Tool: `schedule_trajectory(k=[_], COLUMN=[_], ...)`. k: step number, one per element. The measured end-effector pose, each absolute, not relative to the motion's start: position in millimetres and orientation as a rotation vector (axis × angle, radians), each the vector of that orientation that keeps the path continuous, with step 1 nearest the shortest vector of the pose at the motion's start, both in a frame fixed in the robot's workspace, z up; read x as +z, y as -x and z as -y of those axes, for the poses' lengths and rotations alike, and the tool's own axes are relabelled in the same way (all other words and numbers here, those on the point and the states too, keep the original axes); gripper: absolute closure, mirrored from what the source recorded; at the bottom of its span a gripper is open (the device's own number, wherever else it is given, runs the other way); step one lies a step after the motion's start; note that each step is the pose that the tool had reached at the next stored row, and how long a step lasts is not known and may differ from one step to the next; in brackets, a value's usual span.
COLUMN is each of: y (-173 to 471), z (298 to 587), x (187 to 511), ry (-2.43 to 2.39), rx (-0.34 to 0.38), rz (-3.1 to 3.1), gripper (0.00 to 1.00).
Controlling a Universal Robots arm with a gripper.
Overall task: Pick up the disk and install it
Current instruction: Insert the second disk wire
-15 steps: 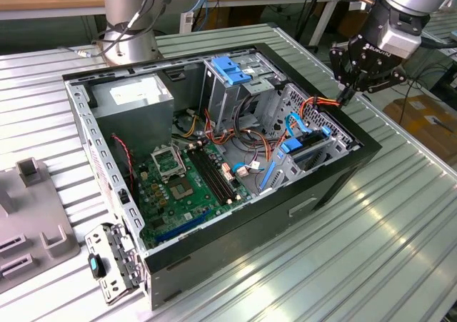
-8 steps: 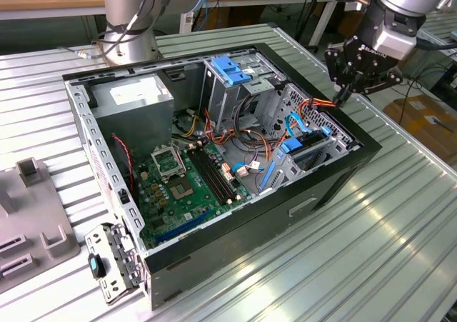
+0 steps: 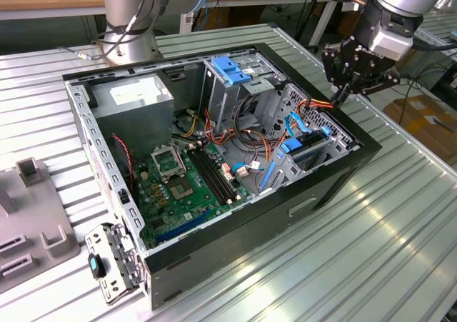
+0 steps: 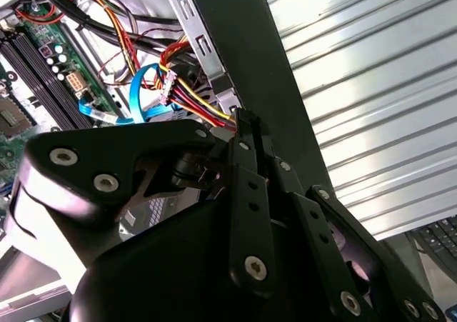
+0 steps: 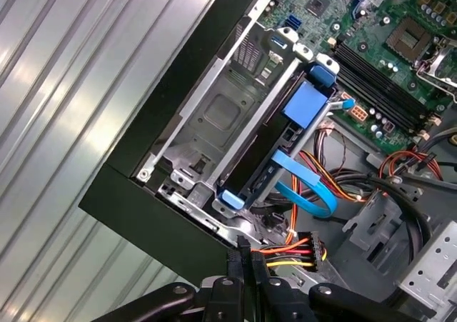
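The disk (image 3: 307,151) sits seated in the drive bay at the case's front corner, on the exterior view's right; in the first wrist view the disk (image 5: 268,151) stands on edge between its light-blue rail ends, with a blue tab on top. A flat blue cable (image 5: 303,190) loops just beside it. The tool (image 3: 341,93) hangs above the case (image 3: 214,250) rim near the bay, its fingers (image 5: 243,265) closed on some wires and apart from the disk. A bundle of red, yellow and black wires (image 4: 189,90) is gripped between the fingertips. The case rests on a ribbed metal worktop (image 3: 400,215).
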State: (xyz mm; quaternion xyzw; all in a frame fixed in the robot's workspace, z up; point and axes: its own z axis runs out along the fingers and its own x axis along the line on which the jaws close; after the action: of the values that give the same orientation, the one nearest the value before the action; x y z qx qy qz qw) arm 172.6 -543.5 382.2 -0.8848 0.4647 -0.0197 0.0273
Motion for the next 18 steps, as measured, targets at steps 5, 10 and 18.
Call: schedule_trajectory(k=[5, 10, 18], y=[-172.6, -172.6, -172.4], z=[543.5, 543.5, 543.5], x=[381.8, 381.4, 381.2], ry=[2.676, 2.589, 2.581], rx=[-0.064, -0.069, -0.069], rz=[-1.541, -1.687, -1.699], gripper=[0.84, 0.84, 0.84])
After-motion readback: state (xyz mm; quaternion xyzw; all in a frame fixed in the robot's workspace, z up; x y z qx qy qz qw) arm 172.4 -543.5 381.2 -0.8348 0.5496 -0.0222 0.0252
